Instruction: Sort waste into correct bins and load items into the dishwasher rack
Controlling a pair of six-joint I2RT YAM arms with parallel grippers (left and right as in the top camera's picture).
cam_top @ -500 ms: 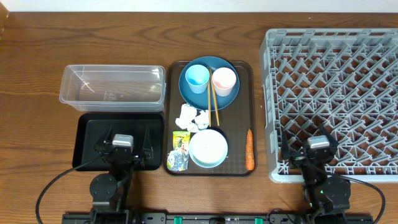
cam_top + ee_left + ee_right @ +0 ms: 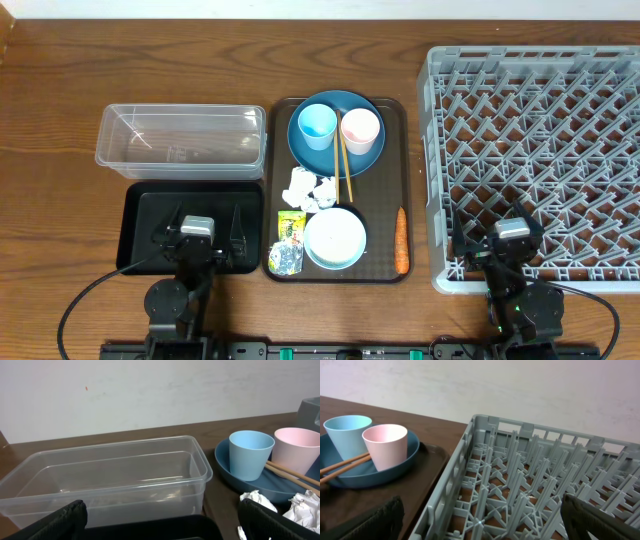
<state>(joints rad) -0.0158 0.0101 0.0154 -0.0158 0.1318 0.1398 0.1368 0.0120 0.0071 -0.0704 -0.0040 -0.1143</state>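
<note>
On the brown serving tray a dark-blue plate carries a light-blue cup, a pinkish cup and wooden chopsticks. In front of it lie crumpled napkins, a yellow-green wrapper, a white bowl and an orange carrot. The clear tub and black tray sit left. The grey rack is right. My left gripper is open over the black tray. My right gripper is open over the rack's front-left corner. No rice grains are visible.
The left wrist view shows the clear tub, blue cup, pink cup and napkins. The right wrist view shows the rack and both cups on the plate. A white wall is behind the table.
</note>
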